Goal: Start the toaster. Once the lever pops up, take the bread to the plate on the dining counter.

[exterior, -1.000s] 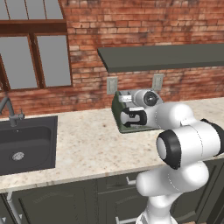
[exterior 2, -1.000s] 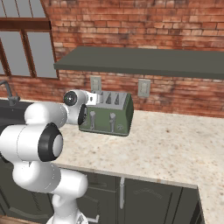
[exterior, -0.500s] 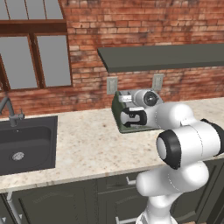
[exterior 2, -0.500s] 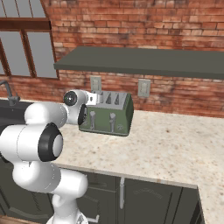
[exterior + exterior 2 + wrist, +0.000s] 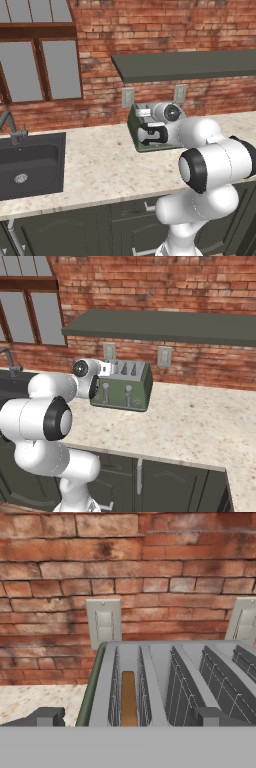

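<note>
My gripper [image 5: 127, 717] is hanging over the front of the sage-green toaster [image 5: 123, 386], jaws spread wide and grasping nothing. In the hand view the two dark fingertips [image 5: 47, 717] are sitting far apart, one beyond the toaster's left edge, the other over the middle slots. The toaster [image 5: 142, 131] is standing on the speckled stone worktop [image 5: 200, 421] against the brick wall [image 5: 150, 286], just below two grey wall outlets [image 5: 104, 623]. The bread [image 5: 128, 698] is sitting down inside the leftmost slot as the hand view shows it, with just its brown top edge showing between the grey slot walls. The other slots are looking dark; I cannot tell what is in them. In the right base view the toaster's front is showing silver levers [image 5: 106, 389] and small knobs below them; I cannot tell how far down the levers are sitting. My white arm [image 5: 210, 165] is reaching forward from the base, the hand covering most of the toaster in the left base view. A dark sink [image 5: 27, 165] with its faucet [image 5: 10, 125] is lying well to the left on the same worktop, under the window [image 5: 40, 65]. A dark shelf [image 5: 165, 326] is running along the wall above the toaster.
</note>
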